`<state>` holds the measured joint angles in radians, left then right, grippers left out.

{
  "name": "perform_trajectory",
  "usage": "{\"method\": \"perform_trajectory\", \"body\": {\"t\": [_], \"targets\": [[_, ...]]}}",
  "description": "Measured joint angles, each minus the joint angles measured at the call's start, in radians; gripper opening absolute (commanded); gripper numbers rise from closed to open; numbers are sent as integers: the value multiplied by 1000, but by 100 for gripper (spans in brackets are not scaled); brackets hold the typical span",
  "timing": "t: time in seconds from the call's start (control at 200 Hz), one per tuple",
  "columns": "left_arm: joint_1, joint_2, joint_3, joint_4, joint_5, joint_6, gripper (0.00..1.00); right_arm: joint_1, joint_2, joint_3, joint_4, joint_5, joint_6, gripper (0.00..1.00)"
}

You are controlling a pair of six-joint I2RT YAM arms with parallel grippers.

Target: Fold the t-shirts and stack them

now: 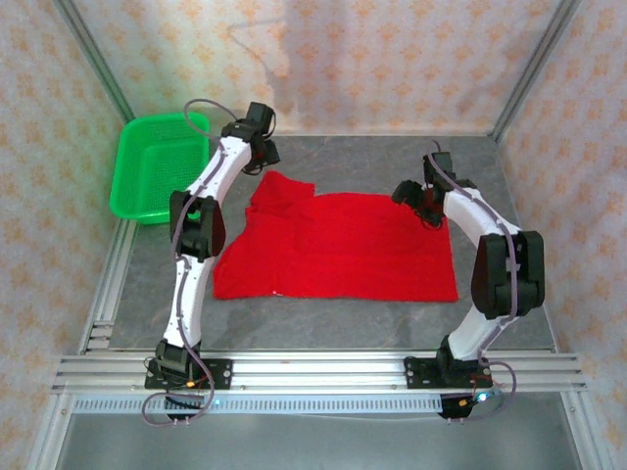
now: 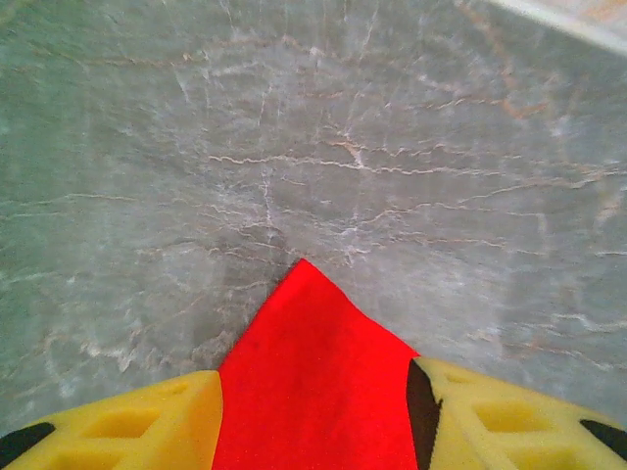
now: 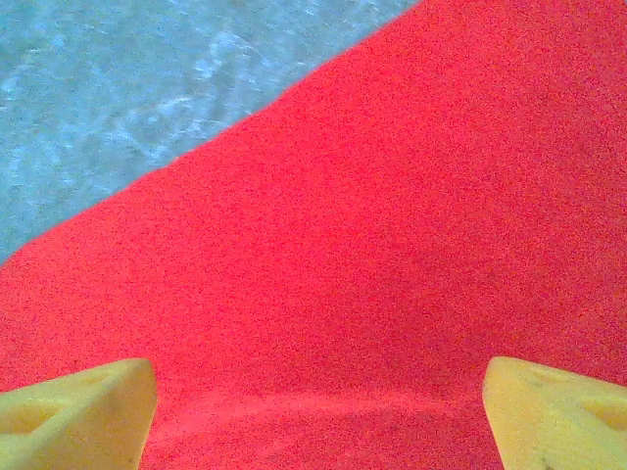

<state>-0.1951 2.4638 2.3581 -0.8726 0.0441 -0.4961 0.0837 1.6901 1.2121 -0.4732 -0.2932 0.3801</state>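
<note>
A green basket (image 1: pixel 125 171) is seen left of the red t-shirt (image 1: pixel 338 250), which is laid flat on the surface (image 1: pixel 333 157). The left jaws are held half apart at its far-left corner, the right jaws wide at its far-right.

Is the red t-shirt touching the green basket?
Apart. In the top view, bare table separates the red t-shirt from the green basket.

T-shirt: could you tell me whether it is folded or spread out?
Partly folded: the t-shirt lies folded in half on the table.
</note>
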Motion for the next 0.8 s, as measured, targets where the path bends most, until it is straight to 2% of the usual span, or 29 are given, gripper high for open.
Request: {"method": "perform_trajectory", "body": {"t": [0.165, 0.47, 0.716, 0.801], "targets": [[2, 109, 35, -6, 0, 23, 52, 0, -19, 4, -2, -30, -19, 87], [13, 175, 110, 1, 1, 27, 51, 0, -40, 3, -7, -53, -42, 87], [14, 185, 114, 2, 13, 27, 44, -4, -43, -2, -34, -26, -45, 87], [15, 191, 114, 2, 27, 30, 34, -25, -43, -2, -58, 5, -41, 87]]}}
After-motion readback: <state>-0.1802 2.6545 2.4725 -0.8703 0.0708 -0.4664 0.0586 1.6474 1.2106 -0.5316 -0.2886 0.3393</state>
